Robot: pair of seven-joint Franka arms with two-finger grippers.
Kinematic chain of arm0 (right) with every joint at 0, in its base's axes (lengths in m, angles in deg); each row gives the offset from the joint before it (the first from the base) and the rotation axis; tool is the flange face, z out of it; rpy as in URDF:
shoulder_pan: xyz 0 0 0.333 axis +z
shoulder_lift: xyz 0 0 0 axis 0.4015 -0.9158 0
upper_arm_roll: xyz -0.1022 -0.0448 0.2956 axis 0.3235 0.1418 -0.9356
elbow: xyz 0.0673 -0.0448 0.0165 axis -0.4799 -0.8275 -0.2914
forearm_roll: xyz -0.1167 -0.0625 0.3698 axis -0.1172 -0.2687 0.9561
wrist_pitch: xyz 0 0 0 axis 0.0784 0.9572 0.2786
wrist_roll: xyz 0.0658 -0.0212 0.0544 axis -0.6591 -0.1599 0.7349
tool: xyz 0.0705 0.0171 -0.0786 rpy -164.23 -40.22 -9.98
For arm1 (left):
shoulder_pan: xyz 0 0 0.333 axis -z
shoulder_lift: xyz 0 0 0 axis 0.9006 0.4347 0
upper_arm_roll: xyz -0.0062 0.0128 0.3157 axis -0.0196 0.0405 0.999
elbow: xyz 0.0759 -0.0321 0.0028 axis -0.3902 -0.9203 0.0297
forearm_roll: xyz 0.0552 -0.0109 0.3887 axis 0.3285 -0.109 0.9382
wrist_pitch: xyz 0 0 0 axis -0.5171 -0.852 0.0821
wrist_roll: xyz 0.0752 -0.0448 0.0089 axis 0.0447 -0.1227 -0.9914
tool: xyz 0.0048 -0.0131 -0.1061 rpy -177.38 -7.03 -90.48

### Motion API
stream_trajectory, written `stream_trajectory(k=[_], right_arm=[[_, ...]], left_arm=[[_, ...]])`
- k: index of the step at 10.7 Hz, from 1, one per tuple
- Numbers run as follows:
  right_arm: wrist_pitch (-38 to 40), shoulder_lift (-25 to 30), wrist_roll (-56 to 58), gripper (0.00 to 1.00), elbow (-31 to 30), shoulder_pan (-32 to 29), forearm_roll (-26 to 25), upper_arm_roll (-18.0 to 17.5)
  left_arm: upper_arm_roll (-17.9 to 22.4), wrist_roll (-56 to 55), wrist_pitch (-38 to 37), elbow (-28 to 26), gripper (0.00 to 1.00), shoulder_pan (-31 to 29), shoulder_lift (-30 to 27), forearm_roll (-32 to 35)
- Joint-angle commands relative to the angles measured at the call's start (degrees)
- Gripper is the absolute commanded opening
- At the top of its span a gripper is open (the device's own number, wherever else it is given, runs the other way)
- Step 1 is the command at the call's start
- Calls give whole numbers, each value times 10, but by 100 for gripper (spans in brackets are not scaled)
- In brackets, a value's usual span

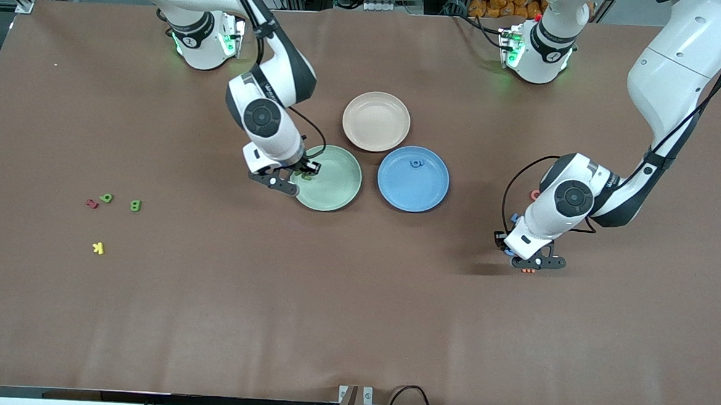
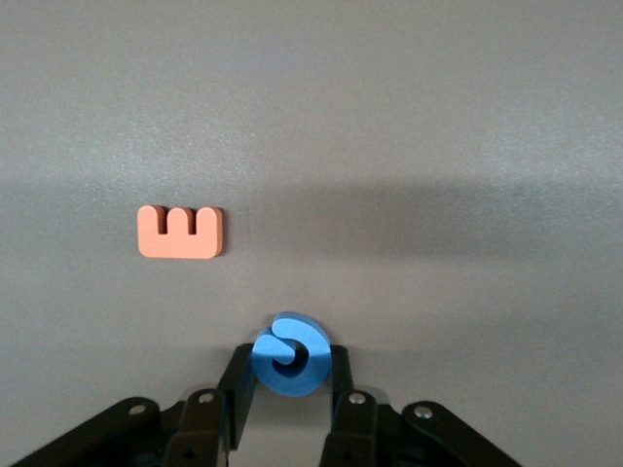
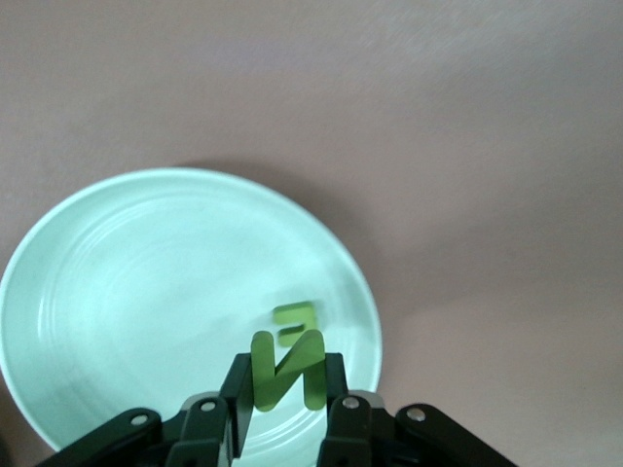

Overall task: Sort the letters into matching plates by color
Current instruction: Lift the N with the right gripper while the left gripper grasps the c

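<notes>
My right gripper [image 1: 303, 173] is over the pale green plate [image 1: 336, 189] and is shut on a green letter N [image 3: 287, 370]. Another green letter [image 3: 294, 319] lies in that plate [image 3: 146, 292] just under it. My left gripper [image 1: 533, 261] is low over the table at the left arm's end, shut on a curled blue letter [image 2: 290, 353]. The blue plate [image 1: 423, 190] holds one blue letter [image 1: 416, 163]. Two green letters [image 1: 106, 198] [image 1: 135, 205] lie on the table toward the right arm's end. A blue letter [image 1: 514, 218] peeks out beside the left arm.
A beige-pink plate [image 1: 376, 121] sits farther from the front camera than the two plates. An orange E [image 2: 181, 232] lies by the left gripper. A red letter [image 1: 92, 203] and a yellow K [image 1: 98, 248] lie near the green letters. A pink letter [image 1: 534, 194] lies by the left arm.
</notes>
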Motion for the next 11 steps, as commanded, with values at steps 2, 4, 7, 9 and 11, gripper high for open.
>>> stream_trajectory(k=[2, 4, 7, 9, 11], right_arm=[[1, -34, -16, 11, 36, 24, 5, 4], [3, -41, -31, 99, 44, 25, 5, 4], [5, -40, -27, 100, 50, 25, 3, 6], [6, -34, -20, 100, 49, 18, 1, 8], [13, -27, 25, 100, 45, 3, 1, 23]], left_arm=[[2, 0, 6, 5, 1, 0, 3, 19], [2, -2, 3, 6, 0, 2, -1, 22], [-1, -7, -6, 3, 0, 3, -14, 22], [-14, -11, -47, 6, 0, 8, -28, 15], [-51, -48, -96, 6, 0, 8, -40, 12]])
